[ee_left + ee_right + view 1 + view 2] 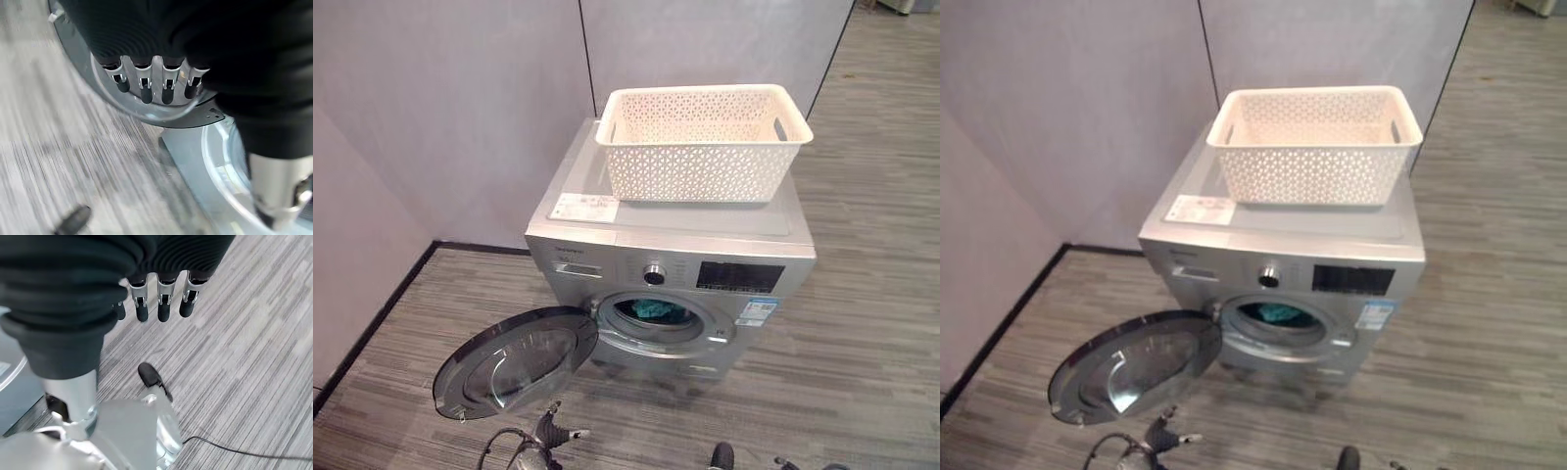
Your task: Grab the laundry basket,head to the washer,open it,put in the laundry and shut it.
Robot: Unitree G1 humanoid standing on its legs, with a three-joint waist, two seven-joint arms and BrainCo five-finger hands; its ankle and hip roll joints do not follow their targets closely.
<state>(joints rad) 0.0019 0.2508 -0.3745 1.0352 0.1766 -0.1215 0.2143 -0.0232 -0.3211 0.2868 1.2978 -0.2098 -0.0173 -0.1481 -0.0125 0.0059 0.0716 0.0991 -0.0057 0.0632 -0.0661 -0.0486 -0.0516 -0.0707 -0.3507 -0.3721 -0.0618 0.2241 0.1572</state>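
Stage: judged from the scene, the loading looks done and shutting the door is what remains.
Laundry basket (703,143): sits on top of the washer (671,257), long axis running across the lid, and looks empty.
Laundry (655,310): a teal bundle shows inside the drum opening, behind the front panel.
Door (515,360): swung fully open to the robot's left, its round glass face tilted up toward the camera, hinge edge beside the drum opening and free edge low toward the floor (862,323).
Key relation: the door lies just ahead of the left hand (551,428), on that hand's own side; the right hand (156,301) hangs over bare floor, well apart from it. The left is the nearer one for a push that swings the door back toward the drum.
Left hand fingers (146,83): straight and relaxed, holding nothing, pointing at the door's rim.
Right hand fingers: also straight, empty.
Head views: give the whole layout of basket, drum and door.
Left wrist view: shows how the fingertips line up with the door (161,105) rim, though contact cannot be judged.
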